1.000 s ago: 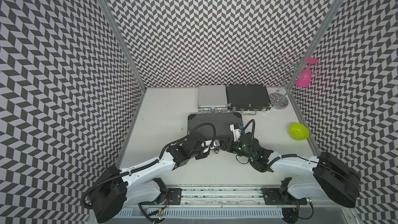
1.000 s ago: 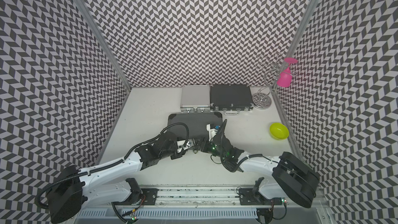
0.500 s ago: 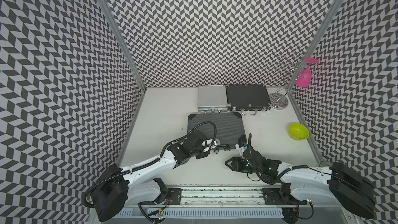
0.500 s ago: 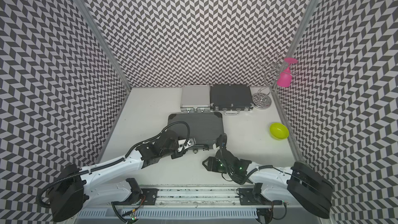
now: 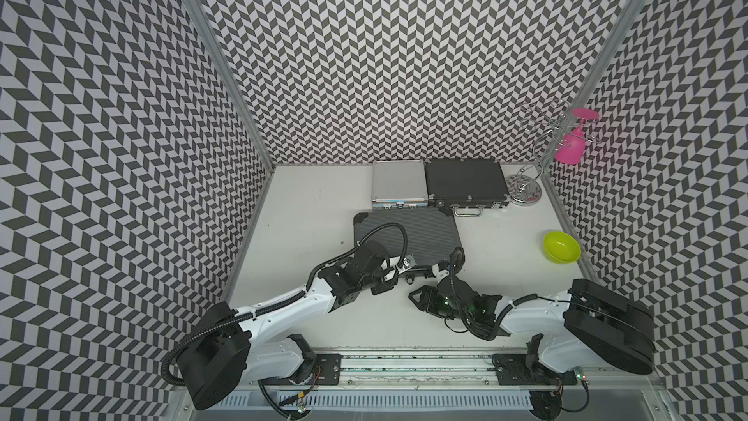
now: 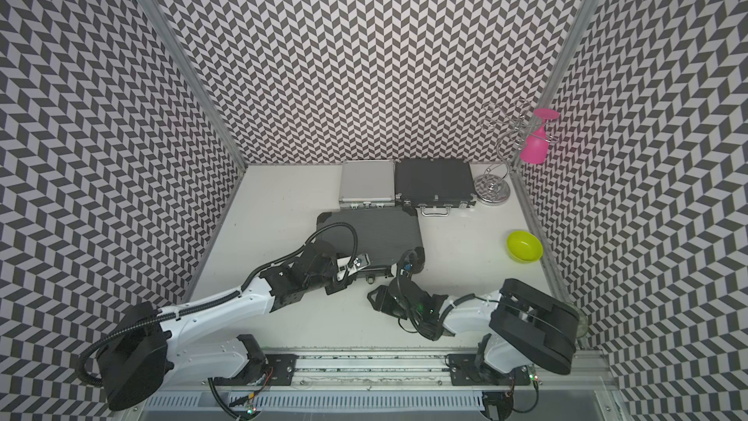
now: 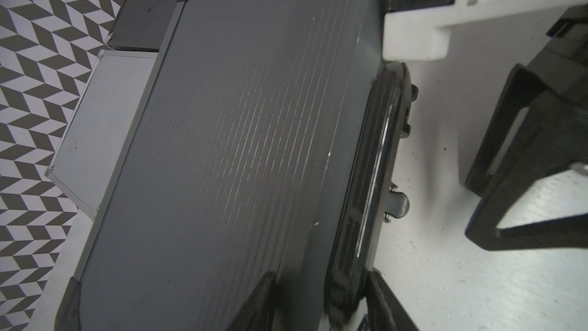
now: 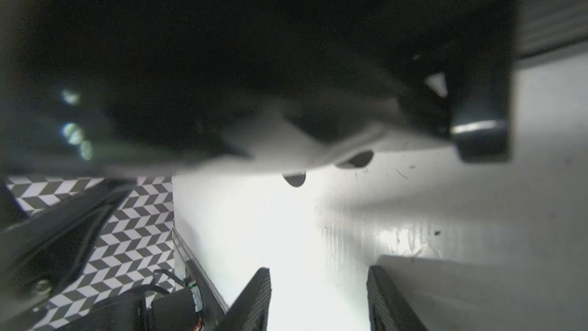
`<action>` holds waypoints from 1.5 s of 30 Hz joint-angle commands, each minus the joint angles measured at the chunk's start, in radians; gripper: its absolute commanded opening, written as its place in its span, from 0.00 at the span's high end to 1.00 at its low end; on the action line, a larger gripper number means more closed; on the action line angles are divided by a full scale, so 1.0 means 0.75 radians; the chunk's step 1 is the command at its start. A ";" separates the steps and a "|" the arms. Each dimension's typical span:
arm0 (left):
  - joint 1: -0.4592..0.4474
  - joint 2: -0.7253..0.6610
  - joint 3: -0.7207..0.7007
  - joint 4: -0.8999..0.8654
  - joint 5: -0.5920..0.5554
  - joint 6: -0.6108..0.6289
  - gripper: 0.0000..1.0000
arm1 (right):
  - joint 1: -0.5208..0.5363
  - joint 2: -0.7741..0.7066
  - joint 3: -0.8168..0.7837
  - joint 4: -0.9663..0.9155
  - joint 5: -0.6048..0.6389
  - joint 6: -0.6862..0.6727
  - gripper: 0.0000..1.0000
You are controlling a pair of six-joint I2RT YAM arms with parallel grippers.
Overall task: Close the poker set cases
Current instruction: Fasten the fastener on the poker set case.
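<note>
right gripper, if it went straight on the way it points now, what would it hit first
Most likely the left arm, near its wrist. The right gripper sits low in front of the ribbed black case, pointing across bare table toward that arm; depth is unclear.

The left arm (image 5: 283,309) reaches out long and low from its black base toward the middle of the table. Its wrist tips down a little. The left gripper (image 5: 398,272) has its two fingers (image 7: 254,304) apart, one on each side of the front edge of the big black case (image 5: 404,232). I can't tell if it is squeezing. The right arm (image 5: 530,313) is folded in close and low, pointing sideways at the left arm. The right gripper (image 5: 419,302) sits low over the table, its fingers (image 8: 251,300) apart with nothing between them. The two grippers are near each other but do not touch.
</note>
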 commanded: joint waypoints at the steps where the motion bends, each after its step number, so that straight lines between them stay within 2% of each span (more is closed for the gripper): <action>1: 0.050 0.063 -0.015 -0.058 -0.065 -0.045 0.54 | 0.022 0.036 -0.011 0.044 0.141 0.172 0.51; 11: 0.050 0.069 -0.003 -0.073 -0.029 -0.052 0.55 | 0.062 0.026 -0.074 0.105 0.334 0.538 0.54; 13: 0.050 0.066 -0.005 -0.073 -0.035 -0.050 0.55 | 0.066 -0.001 -0.048 0.078 0.343 0.497 0.54; 16: 0.053 0.071 0.001 -0.074 -0.035 -0.053 0.55 | 0.067 -0.045 0.017 -0.019 0.331 0.373 0.48; 18: 0.052 0.080 0.005 -0.070 -0.031 -0.061 0.56 | 0.072 -0.059 0.000 0.047 0.309 0.350 0.47; 21: 0.053 0.091 0.007 -0.074 -0.023 -0.071 0.56 | 0.107 -0.065 -0.044 0.183 0.306 0.396 0.46; 27: 0.062 0.089 0.009 -0.077 -0.012 -0.075 0.56 | 0.204 -0.190 -0.059 0.121 0.450 0.544 0.44; 36: 0.076 0.085 0.003 -0.070 0.014 -0.097 0.56 | 0.204 -0.181 -0.006 0.159 0.587 0.506 0.30; 41: 0.075 0.091 0.001 -0.070 0.018 -0.097 0.56 | 0.204 -0.188 0.038 0.144 0.635 0.498 0.25; 45: 0.077 0.101 0.006 -0.064 0.022 -0.103 0.56 | 0.204 -0.118 0.064 0.169 0.673 0.575 0.24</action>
